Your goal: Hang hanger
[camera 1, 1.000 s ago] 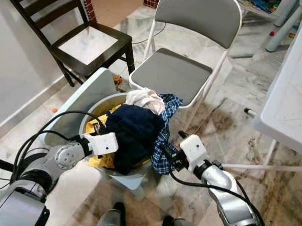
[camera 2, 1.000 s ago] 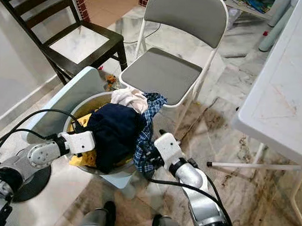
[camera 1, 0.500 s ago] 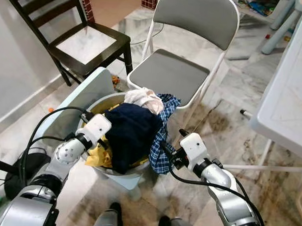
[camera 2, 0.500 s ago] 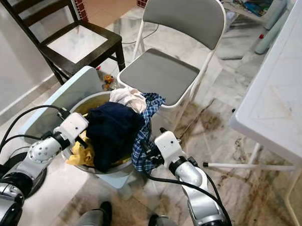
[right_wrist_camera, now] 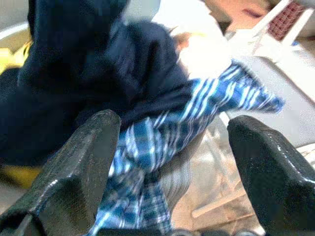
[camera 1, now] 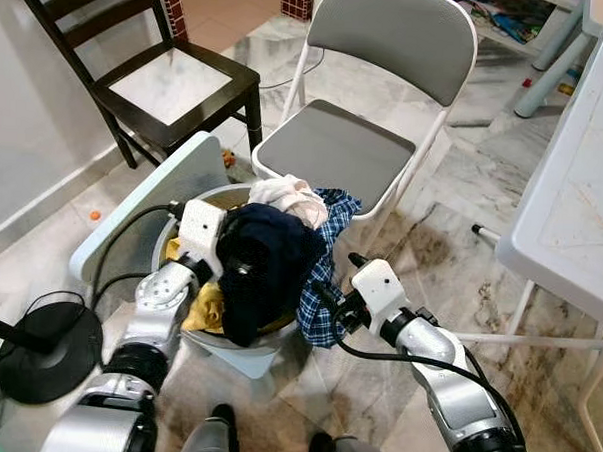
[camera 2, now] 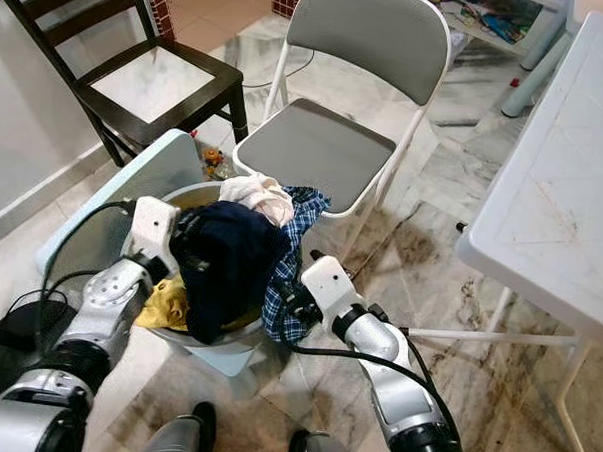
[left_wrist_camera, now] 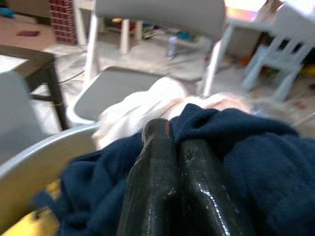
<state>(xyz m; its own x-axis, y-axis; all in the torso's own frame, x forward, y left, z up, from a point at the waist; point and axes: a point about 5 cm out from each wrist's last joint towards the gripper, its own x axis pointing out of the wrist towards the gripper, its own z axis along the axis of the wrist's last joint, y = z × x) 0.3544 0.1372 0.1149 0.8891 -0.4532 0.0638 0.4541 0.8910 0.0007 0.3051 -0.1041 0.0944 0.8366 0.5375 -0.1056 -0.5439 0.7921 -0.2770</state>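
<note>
Early stage, by the look of it: no hanger can be made out, nothing hung. At the basket (camera 1: pixel 238 345), a pale round tub heaped with soft crumpled cloth, left gripper (left_wrist_camera: pixel 174 147) is clenched, fingers pressed against the navy garment (camera 1: pixel 265 269); right gripper (right_wrist_camera: pixel 167 162) gapes wide, empty, just beside the limp blue plaid shirt (camera 1: pixel 326 287). Beyond the basket, a grey folding chair (camera 1: pixel 345 153), smooth seat on white tube frame.

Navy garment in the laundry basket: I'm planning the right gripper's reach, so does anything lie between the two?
Yes. The blue checked shirt hangs directly in front of the open right gripper, between it and the navy garment.
</note>
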